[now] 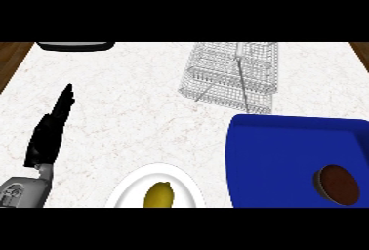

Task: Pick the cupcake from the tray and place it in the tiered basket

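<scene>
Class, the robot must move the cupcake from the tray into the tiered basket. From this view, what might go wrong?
1. The brown-topped cupcake lies tipped on its side on the blue tray, so it may roll when grasped.
2. The wire tiered basket looks light and may shift if bumped.
3. Only the left hand shows, far from the cupcake.

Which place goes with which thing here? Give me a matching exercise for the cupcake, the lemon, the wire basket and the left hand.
Things:
1. cupcake
2. lemon
3. wire basket
4. left hand

Places:
A. on the white plate at the lower edge
B. far side of the counter, beyond the tray
C. on the blue tray, near its right end
D. left side, above the counter, fingers straight

Pairs: 1-C, 2-A, 3-B, 4-D
</scene>
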